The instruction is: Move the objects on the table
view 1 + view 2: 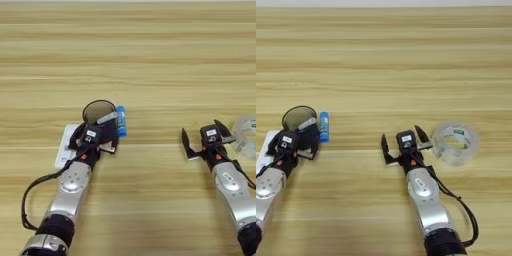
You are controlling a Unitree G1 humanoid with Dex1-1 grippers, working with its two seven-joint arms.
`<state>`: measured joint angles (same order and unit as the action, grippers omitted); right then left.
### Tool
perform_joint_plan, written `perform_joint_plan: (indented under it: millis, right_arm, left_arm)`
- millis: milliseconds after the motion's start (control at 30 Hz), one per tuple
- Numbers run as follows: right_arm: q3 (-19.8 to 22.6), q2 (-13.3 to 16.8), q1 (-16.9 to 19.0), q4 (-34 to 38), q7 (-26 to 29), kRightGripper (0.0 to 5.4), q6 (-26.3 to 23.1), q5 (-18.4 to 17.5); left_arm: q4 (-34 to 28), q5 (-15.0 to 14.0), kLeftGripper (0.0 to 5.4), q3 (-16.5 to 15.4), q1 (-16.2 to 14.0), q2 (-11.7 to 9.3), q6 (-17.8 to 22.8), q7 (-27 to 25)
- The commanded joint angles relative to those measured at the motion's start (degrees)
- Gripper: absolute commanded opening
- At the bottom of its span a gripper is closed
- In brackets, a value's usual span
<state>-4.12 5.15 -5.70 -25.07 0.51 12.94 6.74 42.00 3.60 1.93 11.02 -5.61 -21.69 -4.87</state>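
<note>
We find the black mesh cup left of the table's middle, a whitish stick lying across its mouth. The blue tube lies just beside the cup's right wall, lengthwise away from us, touching it or nearly so. The white test cassette lies flat to the cup's near left, partly under the left arm.

Our left gripper sits at the cup's near side, its fingers spread with the cup's lower wall between them; we cannot tell whether they press on it. Our right gripper rests well apart to the right, jaws wide open and holding nothing, one fingertip close to a roll of clear tape.

The table runs bare and broad beyond the objects, all the way to its far edge, and a wide strip of wood lies open between the two grippers.

The right eye view shows the whole tape roll, which the left eye view cuts at its right border. The left eye view shows most of the cassette, while the right eye view catches only a sliver of it at its left border.
</note>
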Motion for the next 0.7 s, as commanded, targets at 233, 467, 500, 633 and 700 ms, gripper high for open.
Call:
perform_joint_plan:
  millis: [233,467,500,633,700]
  right_arm:
    - [0.05,0.03,0.15,0.34,0.17,5.40,-0.57,0.09]
    - [0.05,0.06,0.13,0.21,0.21,5.40,-0.51,0.08]
    - [0.06,0.07,0.12,0.19,0.21,5.40,-0.50,0.09]
    - [0.06,0.07,0.11,0.14,0.21,5.40,-0.49,0.09]
    - [0.05,0.07,0.10,0.12,0.22,5.40,-0.48,0.08]
  left_arm:
    - [2.37,0.19,5.38,-0.51,2.08,0.09,-0.95,0.75]
    - [3.77,0.18,5.38,-0.81,3.11,0.24,-1.40,1.00]
    - [3.97,0.18,5.38,-0.83,3.25,0.26,-1.46,1.05]
    - [4.58,0.13,5.38,-0.88,3.58,0.29,-1.75,1.08]
    - [5.08,0.13,5.38,-0.93,3.80,0.31,-1.89,1.12]
